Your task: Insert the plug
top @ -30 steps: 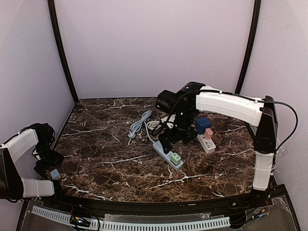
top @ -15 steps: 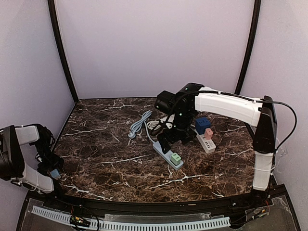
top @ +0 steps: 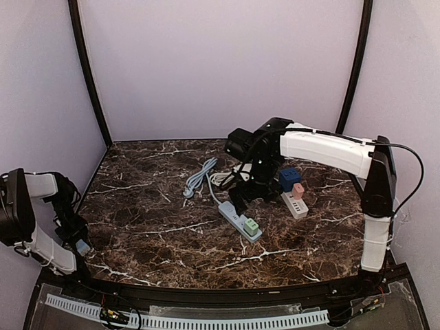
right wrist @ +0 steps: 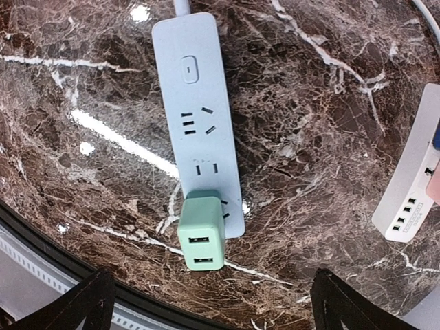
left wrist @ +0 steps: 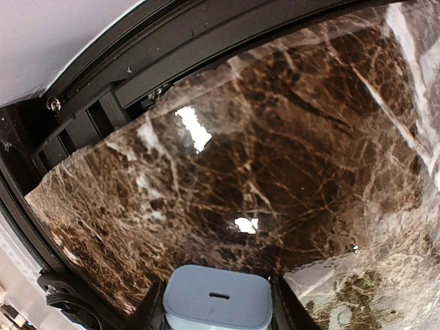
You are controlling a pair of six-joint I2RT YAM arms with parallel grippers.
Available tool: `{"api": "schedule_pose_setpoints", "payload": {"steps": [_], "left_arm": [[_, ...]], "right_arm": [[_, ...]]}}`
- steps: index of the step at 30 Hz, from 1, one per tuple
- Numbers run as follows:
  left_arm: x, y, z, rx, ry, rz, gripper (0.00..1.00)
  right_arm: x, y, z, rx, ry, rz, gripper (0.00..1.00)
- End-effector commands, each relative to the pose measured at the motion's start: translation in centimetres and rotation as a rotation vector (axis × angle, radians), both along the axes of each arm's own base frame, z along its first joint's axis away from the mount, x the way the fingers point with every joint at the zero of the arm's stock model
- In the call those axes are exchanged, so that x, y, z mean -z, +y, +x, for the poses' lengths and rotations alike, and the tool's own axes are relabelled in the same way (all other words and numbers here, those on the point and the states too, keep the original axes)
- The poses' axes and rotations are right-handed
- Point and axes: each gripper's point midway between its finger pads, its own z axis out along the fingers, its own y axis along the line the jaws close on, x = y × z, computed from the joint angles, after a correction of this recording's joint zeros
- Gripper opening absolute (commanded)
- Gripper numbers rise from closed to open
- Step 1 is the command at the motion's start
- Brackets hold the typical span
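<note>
At the table's near left edge, my left gripper [top: 81, 246] is shut on a pale blue-grey plug [top: 83, 247]. In the left wrist view that plug [left wrist: 217, 298] fills the gap between the dark fingers [left wrist: 155, 311], its slotted face toward the camera, above the marble. My right gripper [top: 244, 196] hangs open over the pale blue power strip [top: 237, 220]. Seen from the right wrist, the strip [right wrist: 199, 117] has a green two-port plug [right wrist: 201, 232] seated at its near end. Its other sockets are free, and nothing sits between the right fingertips [right wrist: 89, 299].
A white power strip [top: 294, 204] carrying a blue block [top: 289, 178] and a pink block [top: 298, 190] lies right of the blue strip. A grey cable [top: 199, 175] coils behind the blue strip. The black frame rail [left wrist: 172, 41] borders the table beside the left gripper.
The left arm has lowered at the table's left edge and its jaws have closed on the pale plug. The right arm has barely moved.
</note>
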Motion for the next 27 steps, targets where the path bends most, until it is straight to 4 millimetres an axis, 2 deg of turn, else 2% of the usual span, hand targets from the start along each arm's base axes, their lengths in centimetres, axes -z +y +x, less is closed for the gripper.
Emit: {"api": "schedule_pose_setpoints", "payload": {"steps": [1, 5, 9, 11, 14, 18, 21, 23, 27], "left_arm": [[0.2, -0.1, 1.5, 0.034, -0.021, 0.014, 0.35], [-0.5, -0.9, 3.7, 0.128, -0.043, 0.044, 0.3], [-1.7, -2.5, 7.1, 0.288, -0.098, 0.074, 0.24], [-2.2, -4.0, 9.2, 0.411, -0.141, 0.069, 0.24], [-2.8, -7.8, 12.6, 0.603, -0.217, 0.046, 0.23], [-3.7, -12.5, 15.5, 0.812, -0.308, 0.007, 0.21], [-4.5, -16.2, 17.1, 0.961, -0.376, -0.033, 0.21], [-4.5, -17.8, 17.5, 1.06, -0.363, -0.023, 0.21], [-2.5, -20.3, 17.0, 1.188, -0.275, -0.041, 0.22]], "right_arm": [[0.3, -0.8, 1.4, 0.028, -0.036, -0.017, 0.99], [0.2, -1.2, 2.3, 0.048, -0.051, -0.006, 0.99], [-0.3, -1.8, 3.2, 0.077, -0.072, 0.014, 0.99], [-0.3, -2.2, 3.6, 0.091, -0.08, 0.023, 0.99], [-0.3, -2.9, 3.9, 0.111, -0.087, 0.034, 0.99], [-0.7, -3.3, 4.2, 0.127, -0.098, 0.062, 0.99], [-0.8, -3.5, 4.0, 0.135, -0.096, 0.087, 0.99], [-0.6, -3.6, 3.7, 0.14, -0.093, 0.089, 0.99], [-0.3, -4.1, 3.3, 0.149, -0.093, 0.091, 0.99]]}}
